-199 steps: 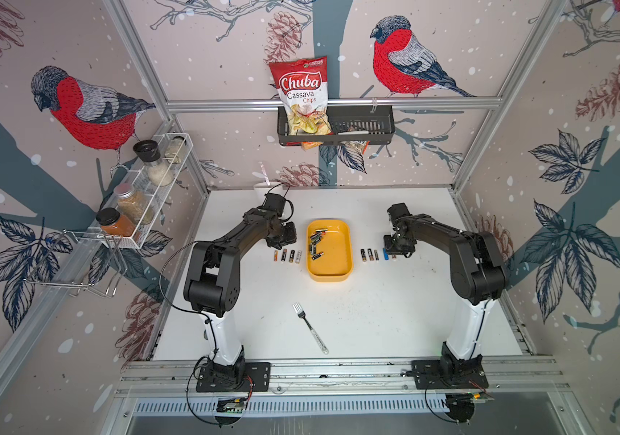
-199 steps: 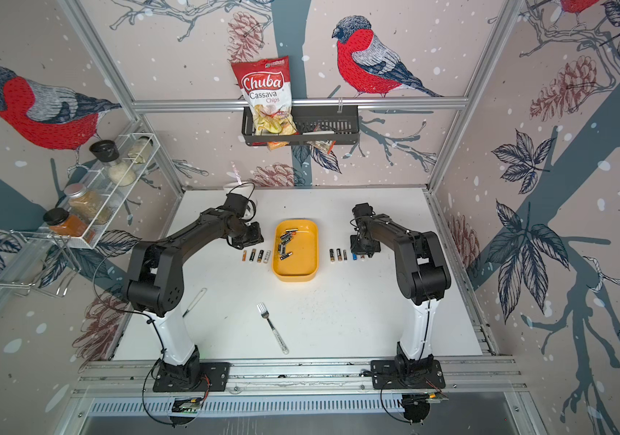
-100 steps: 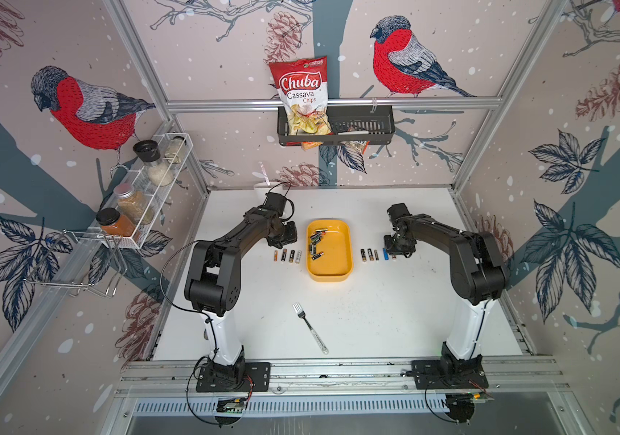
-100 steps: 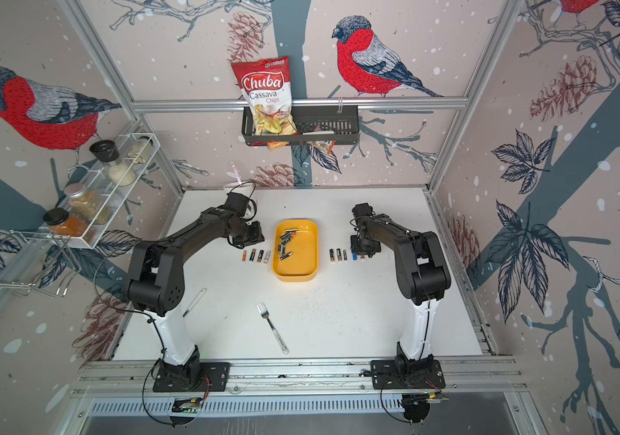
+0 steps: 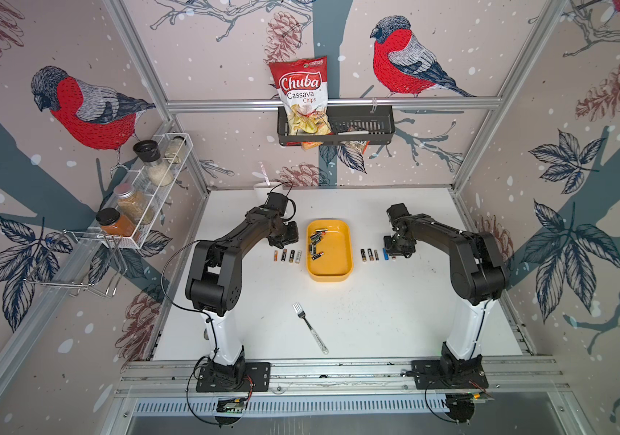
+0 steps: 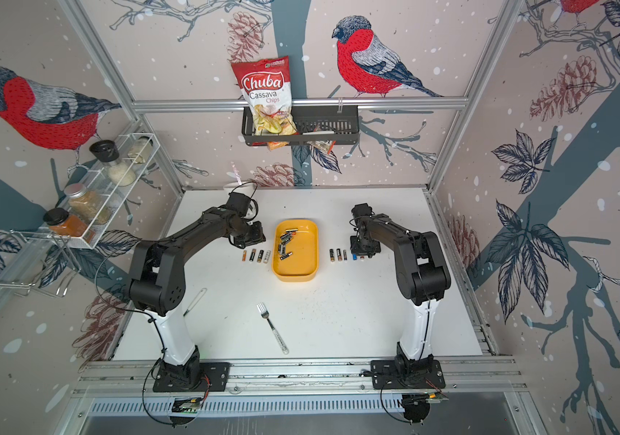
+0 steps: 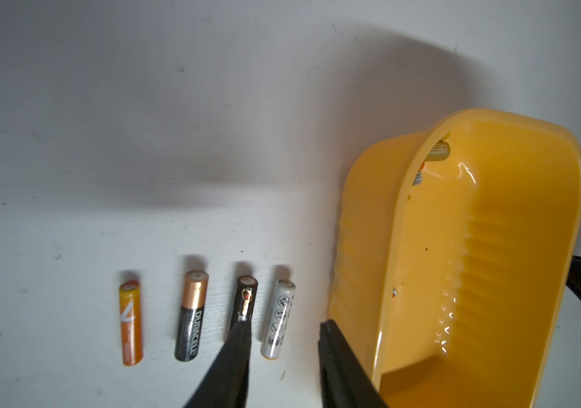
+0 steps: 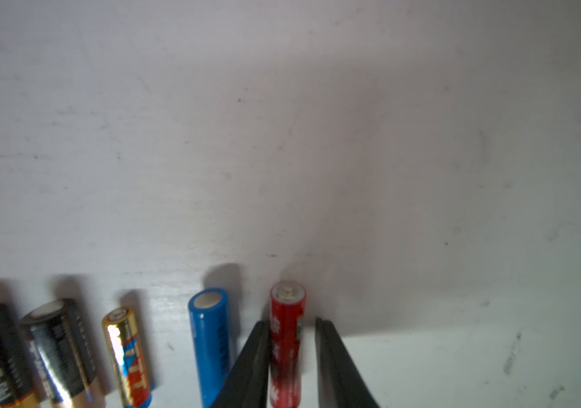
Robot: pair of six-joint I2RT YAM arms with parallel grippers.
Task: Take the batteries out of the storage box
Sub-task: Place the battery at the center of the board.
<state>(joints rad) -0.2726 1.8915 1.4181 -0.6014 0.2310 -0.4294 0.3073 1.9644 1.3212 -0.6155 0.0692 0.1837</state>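
Nine batteries are out on the table (image 5: 376, 320): a row of four (image 5: 288, 256) at 9 o'clock from the yellow box (image 5: 334, 260) and a row of five (image 5: 374, 255) at 3 o'clock. A small heap (image 5: 316, 244) lies inside the box near its 10 o'clock corner, so the job looks about half done. The left gripper (image 7: 285, 323) is open over the silver battery (image 7: 278, 318), and the right gripper (image 8: 291, 321) is open around the red battery (image 8: 286, 339), not squeezing it.

The storage box (image 7: 359, 247) wall hides most batteries (image 7: 439, 152) inside from the left wrist camera.
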